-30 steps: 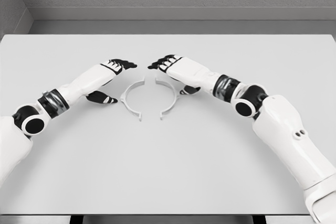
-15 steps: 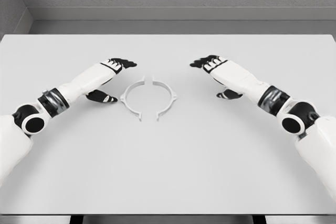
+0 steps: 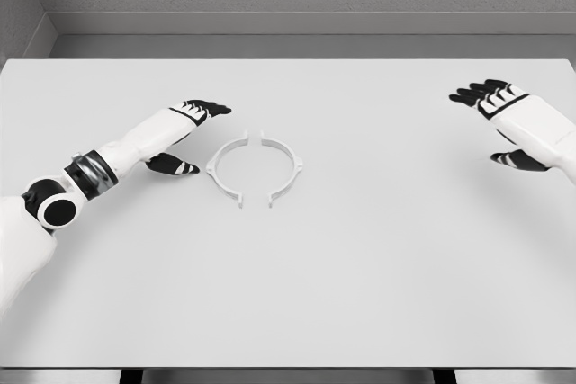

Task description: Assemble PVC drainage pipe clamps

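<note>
A pale grey surface [image 3: 288, 294] stretches wide in front of me, its far edge meeting a grey wall with a lighter ledge running along it, and a corner of the room shows at the upper left. Two dark supports peek out under the near edge.

Near the middle of the surface, a little left of centre, lie the two white clamp halves. The left clamp half [image 3: 225, 169] and the right clamp half [image 3: 283, 170] face each other with their hollows turned inward, forming a near ring. Small gaps show between their ends at the far side and the near side, so they are close together but not joined.

My left robot hand [image 3: 184, 132] sits just to the left of the ring, fingers extended and spread loosely, thumb lower down near the surface, holding nothing. Its fingertips are close to the left clamp half but apart from it.

My right robot hand [image 3: 506, 119] is well away at the right edge of view, fingers stretched out and relaxed, empty, far from the right clamp half.

No containers are in view.
</note>
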Motion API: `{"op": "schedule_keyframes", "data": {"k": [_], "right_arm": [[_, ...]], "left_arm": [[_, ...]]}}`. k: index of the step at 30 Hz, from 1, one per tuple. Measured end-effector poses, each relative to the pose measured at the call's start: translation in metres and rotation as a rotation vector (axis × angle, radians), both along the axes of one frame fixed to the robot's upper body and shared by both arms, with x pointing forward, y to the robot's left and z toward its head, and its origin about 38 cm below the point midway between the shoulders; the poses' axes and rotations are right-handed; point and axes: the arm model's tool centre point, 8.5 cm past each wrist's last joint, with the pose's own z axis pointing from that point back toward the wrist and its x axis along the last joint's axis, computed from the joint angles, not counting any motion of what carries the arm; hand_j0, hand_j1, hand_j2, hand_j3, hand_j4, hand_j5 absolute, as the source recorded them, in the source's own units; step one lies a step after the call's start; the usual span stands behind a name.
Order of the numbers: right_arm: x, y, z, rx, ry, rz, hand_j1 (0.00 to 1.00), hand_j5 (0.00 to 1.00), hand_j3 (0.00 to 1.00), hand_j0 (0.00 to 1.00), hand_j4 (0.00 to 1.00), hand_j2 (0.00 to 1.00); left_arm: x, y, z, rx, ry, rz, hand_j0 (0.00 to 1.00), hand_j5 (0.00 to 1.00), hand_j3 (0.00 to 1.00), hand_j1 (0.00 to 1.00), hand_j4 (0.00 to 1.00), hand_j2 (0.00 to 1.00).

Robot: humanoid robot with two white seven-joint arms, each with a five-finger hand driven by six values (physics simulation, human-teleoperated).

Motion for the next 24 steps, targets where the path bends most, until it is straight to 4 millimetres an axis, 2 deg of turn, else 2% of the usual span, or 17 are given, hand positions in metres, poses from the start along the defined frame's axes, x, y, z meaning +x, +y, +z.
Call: {"op": "schedule_keyframes", "data": {"k": [8, 9, 18, 24], "right_arm": [[0.0, -0.002, 0.0, -0.001, 0.0, -0.004, 1.0, 1.0, 1.0, 1.0, 1.0, 1.0], [0.003, -0.001, 0.004, 0.002, -0.011, -0.002, 1.0, 1.0, 1.0, 1.0, 1.0, 1.0], [0.003, 0.003, 0.0, 0.013, -0.004, 0.002, 1.0, 1.0, 1.0, 1.0, 1.0, 1.0], [0.003, 0.004, 0.001, 0.014, -0.006, 0.004, 1.0, 1.0, 1.0, 1.0, 1.0, 1.0]], "left_arm": [[0.0, 0.0, 0.0, 0.0, 0.0, 0.0, 1.0, 1.0, 1.0, 1.0, 1.0, 1.0], [0.013, -0.003, 0.023, -0.006, -0.049, -0.003, 1.0, 1.0, 1.0, 1.0, 1.0, 1.0], [0.017, -0.001, 0.03, -0.017, -0.063, 0.003, 1.0, 1.0, 1.0, 1.0, 1.0, 1.0], [0.015, -0.003, 0.024, -0.013, -0.051, 0.001, 1.0, 1.0, 1.0, 1.0, 1.0, 1.0]]}}
